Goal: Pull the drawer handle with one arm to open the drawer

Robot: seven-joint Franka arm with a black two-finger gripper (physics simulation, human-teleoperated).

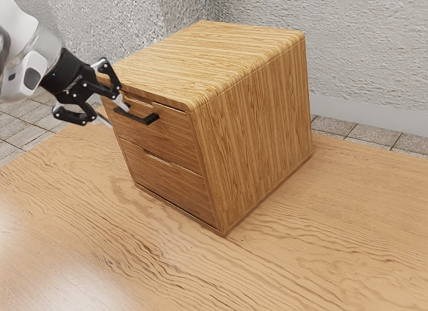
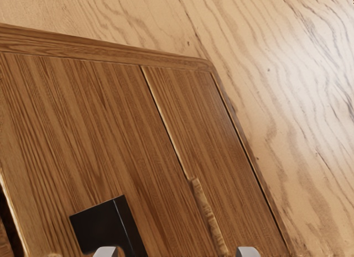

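The cabinet (image 1: 254, 117) sits on the wood surface (image 1: 301, 257). It has two drawers. The top drawer (image 1: 167, 134) has a black handle (image 1: 137, 117) on its front. The handle is a short bar that sticks out a bit.

The tool (image 1: 112, 110) is at the end of the handle on the exterior view's left. Its fingers are spread wide and are not squeezing anything. In the wrist view the handle (image 2: 99, 226) is close under the hand, and one fingertip (image 2: 246, 250) stands well off to its side.

I cannot tell if the top drawer is open a crack or fully shut.

The handle looks hard and stiff, so it will not bend. It may be smooth and a bit slippery. The best place to hold looks like the middle of the bar, one finger above and one below. The drawer should slide straight out toward the arm. The cabinet looks heavy, so I think it will stay put.
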